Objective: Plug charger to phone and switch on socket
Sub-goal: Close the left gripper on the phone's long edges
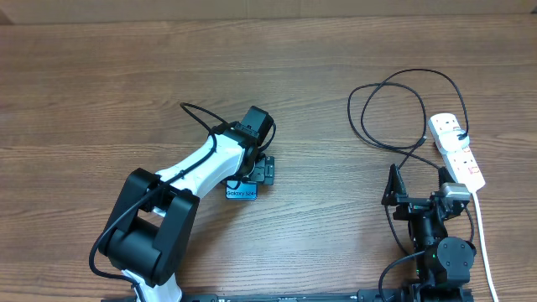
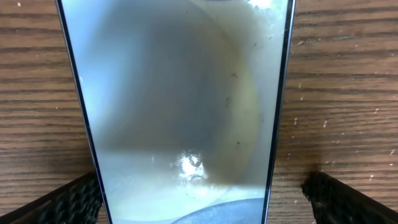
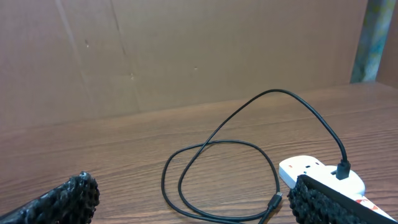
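The phone [image 1: 241, 192] lies flat on the wooden table, mostly hidden under my left gripper [image 1: 262, 170], with only its blue end reading "Galaxy S24+" showing. In the left wrist view the phone's pale screen [image 2: 180, 93] fills the middle of the frame. My left gripper [image 2: 202, 186] is open and straddles it, with a gap at the right finger. The charger cable [image 1: 394, 84] lies in loose loops at the right, plugged into the socket [image 1: 457, 147]. My right gripper [image 1: 417, 189] is open and empty, just short of them. The right wrist view shows the gripper [image 3: 193, 193], the cable [image 3: 217, 146], its plug tip [image 3: 274, 200] and the socket [image 3: 320, 174].
The socket's thick white cord [image 1: 485, 235] runs down the right side past my right arm to the table's front edge. A brown wall [image 3: 186, 50] stands behind the table's far edge.
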Motion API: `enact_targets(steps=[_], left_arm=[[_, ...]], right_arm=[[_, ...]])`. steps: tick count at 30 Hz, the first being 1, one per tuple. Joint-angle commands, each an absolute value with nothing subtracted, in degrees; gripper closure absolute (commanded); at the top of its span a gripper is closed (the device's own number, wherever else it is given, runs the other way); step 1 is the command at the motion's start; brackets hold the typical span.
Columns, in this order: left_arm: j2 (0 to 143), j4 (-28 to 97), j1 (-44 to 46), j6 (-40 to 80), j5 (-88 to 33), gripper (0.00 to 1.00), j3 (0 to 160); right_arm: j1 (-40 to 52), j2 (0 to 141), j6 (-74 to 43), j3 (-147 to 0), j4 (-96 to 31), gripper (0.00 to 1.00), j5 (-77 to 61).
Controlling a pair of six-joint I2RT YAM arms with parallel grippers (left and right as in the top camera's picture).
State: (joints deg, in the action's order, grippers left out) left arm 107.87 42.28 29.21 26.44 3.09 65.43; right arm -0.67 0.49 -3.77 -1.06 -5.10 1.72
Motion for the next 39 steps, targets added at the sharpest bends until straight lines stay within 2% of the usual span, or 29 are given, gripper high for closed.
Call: enact_targets(steps=[1,8,17,29,34,39], left_arm=[[110.39,42.81,29.17,25.30,3.14,0.01,65.39],[110.37,42.04,29.15,25.04,7.42,0.00,65.39],[110.39,41.39,27.75,22.26,7.38,0.00,65.36],[110.39,41.71,25.80,21.82,1.80,0.00,65.30],[110.39,41.71,25.80,21.82,1.48,0.14,65.30],[110.39,41.52,25.78,21.82,1.65,0.21,65.30]], right_arm=[[-0.71,0.16,-2.94,-0.45,-4.71,0.00,1.37],[-0.71,0.16,-2.92,-0.45,-4.71,0.00,1.37],[-0.71,0.23,-2.94,-0.45,-4.69,0.00,1.37],[-0.71,0.23,-2.92,-0.45,-4.69,0.00,1.37],[-0.71,0.23,-2.92,-0.45,-4.69,0.00,1.37],[-0.71,0.23,-2.92,-0.45,-4.69,0.00,1.37]])
